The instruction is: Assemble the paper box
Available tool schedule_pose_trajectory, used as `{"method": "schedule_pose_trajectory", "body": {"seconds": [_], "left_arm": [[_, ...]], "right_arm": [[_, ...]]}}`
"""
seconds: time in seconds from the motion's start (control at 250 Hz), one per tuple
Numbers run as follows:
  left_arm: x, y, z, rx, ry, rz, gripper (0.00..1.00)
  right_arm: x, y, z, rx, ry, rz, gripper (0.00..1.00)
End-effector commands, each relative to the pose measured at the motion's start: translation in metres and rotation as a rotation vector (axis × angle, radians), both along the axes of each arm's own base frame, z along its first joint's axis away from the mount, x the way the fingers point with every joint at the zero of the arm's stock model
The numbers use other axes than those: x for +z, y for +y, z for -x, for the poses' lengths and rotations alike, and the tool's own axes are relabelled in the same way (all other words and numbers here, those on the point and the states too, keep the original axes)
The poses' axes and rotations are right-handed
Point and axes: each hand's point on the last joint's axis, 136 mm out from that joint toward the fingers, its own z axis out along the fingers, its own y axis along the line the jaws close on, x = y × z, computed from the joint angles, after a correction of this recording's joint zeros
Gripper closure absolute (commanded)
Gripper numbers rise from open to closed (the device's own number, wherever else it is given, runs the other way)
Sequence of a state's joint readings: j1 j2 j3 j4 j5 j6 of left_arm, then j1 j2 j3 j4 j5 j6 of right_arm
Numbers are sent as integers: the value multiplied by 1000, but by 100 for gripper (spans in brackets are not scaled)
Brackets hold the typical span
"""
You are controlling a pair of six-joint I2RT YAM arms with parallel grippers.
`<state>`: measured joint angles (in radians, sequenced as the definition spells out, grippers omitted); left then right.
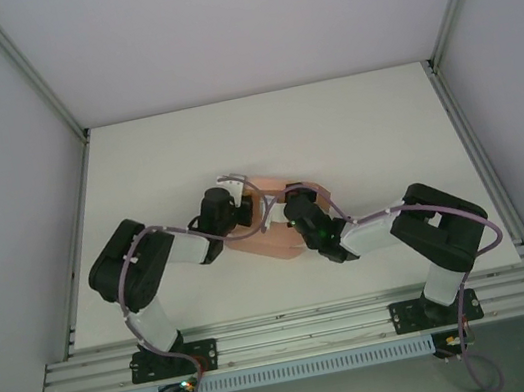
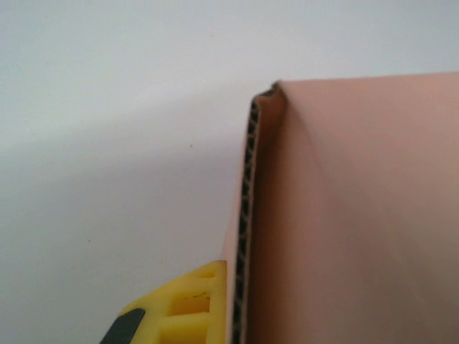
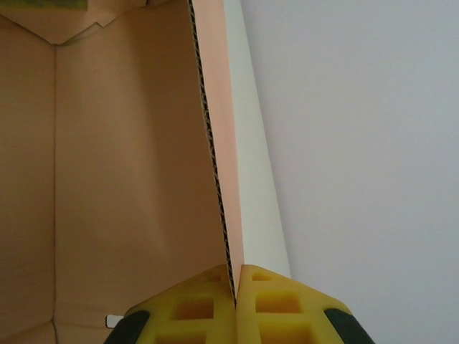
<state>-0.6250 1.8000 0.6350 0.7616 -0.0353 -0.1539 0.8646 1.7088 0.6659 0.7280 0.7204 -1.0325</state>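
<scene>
Top external view showed the pink box (image 1: 272, 243) lying on the white worktop (image 1: 330, 123), caught between the left pincer (image 1: 242, 210) and the right pincer (image 1: 290, 201), which closed in on it from either side. Their jaws were too small to read there.

Left wrist view had one yellow finger (image 2: 179, 308) lying against the outer face of an upright wall (image 2: 358, 215), whose raw edge rose just beside that finger. The other finger was hidden, so I cannot tell whether this pincer was pinching or merely bracing.

Right wrist view showed both fingers (image 3: 186, 312) pressed together on the box's standing edge. The box's inside spread out to the left of the pincer, and bare worktop lay to its right.

To do the fold well, the right grip probably ought to hold that side square while the left steadies the opposite one. Pushing slowly should stop the crease from buckling.
</scene>
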Motion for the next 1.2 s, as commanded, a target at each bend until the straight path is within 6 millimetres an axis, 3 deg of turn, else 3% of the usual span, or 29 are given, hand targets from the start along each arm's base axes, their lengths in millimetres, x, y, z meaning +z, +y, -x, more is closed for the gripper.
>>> {"method": "schedule_pose_trajectory", "body": {"seconds": [0.0, 0.128, 0.24, 0.359, 0.607, 0.667, 0.811, 0.906, 1.006, 1.134, 1.198], "left_arm": [[16, 12, -25, 168, -68, 43, 100], [13, 18, -26, 208, -64, -30, 100], [11, 4, -15, 91, -70, -27, 100], [8, -7, -5, -9, -67, -47, 100], [1, -23, 10, -142, -33, -55, 100], [0, -25, 11, -152, -31, -50, 100], [1, -32, 19, -212, -43, -29, 100], [2, -38, 26, -262, -58, -10, 100], [2, -41, 30, -290, -65, -2, 100], [0, -42, 31, -293, -55, -14, 100], [-2, -42, 31, -296, -43, -26, 100]], "right_arm": [[-55, -5, 25, 49, 193, 78, 100], [-58, -7, 29, 40, 228, 63, 100], [-46, -10, 27, 9, 217, -18, 68], [-20, -14, 33, 2, 260, -169, 47], [34, -14, 79, 162, 500, -570, 27], [44, -15, 84, 206, 541, -654, 26], [72, -35, 52, 64, 518, -885, 23], [79, -34, 24, -36, 616, -1050, 24], [71, -23, 0, -133, 735, -1143, 26], [32, -12, -22, -257, 843, -1143, 31], [14, -5, -22, -286, 917, -1132, 34]]}}
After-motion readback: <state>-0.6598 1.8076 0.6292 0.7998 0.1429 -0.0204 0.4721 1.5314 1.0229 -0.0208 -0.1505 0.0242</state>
